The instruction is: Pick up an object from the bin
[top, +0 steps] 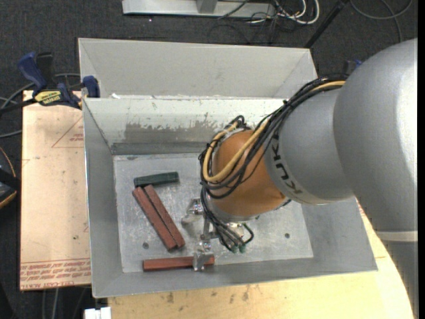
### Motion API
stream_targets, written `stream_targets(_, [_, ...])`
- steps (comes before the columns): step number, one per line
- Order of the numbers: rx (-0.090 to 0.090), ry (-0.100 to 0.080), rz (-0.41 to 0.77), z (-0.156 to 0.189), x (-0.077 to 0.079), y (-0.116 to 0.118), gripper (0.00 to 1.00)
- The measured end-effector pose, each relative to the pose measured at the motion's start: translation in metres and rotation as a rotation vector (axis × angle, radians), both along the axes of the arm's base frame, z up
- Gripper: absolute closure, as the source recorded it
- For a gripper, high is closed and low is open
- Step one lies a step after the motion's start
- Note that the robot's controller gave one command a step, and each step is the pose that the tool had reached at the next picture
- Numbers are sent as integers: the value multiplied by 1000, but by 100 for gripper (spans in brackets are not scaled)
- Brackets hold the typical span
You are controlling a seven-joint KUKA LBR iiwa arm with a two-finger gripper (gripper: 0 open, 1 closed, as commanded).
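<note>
Gripper (202, 252) low at the right end of a reddish-brown bar (171, 265)

Arm (345, 145) comes in from the right, its orange cover (242, 178) looped with yellow and black cables (214, 153), and the gripper hangs beneath that cover, close to the floor of the grey bin (99, 178). It sits at the right end of the reddish-brown bar, which lies flat along the bin's front wall, running left to right; a metal part of the gripper overlaps that end. Whether the gripper is apart, together or clamped on the bar cannot be told from this angle. To its left a pair of reddish-brown bars (158, 216) lie side by side, touching, slanting from upper left to lower right, their lower end near the front bar. Above them a short dark green block (156, 179) lies on its own
</note>
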State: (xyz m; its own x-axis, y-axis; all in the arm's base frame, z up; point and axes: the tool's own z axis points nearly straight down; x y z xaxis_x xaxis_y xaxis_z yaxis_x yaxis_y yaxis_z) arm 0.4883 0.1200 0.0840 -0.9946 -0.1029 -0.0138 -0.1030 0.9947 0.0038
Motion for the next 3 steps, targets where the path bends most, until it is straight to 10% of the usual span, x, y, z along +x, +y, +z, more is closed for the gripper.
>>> stream_targets(1, [0, 2, 0, 0, 0, 0, 0])
stream_targets(2, [3, 7, -316, -4, -3, 55, 100])
stream_targets(3, [4, 7, -317, -4, -3, 55, 100])
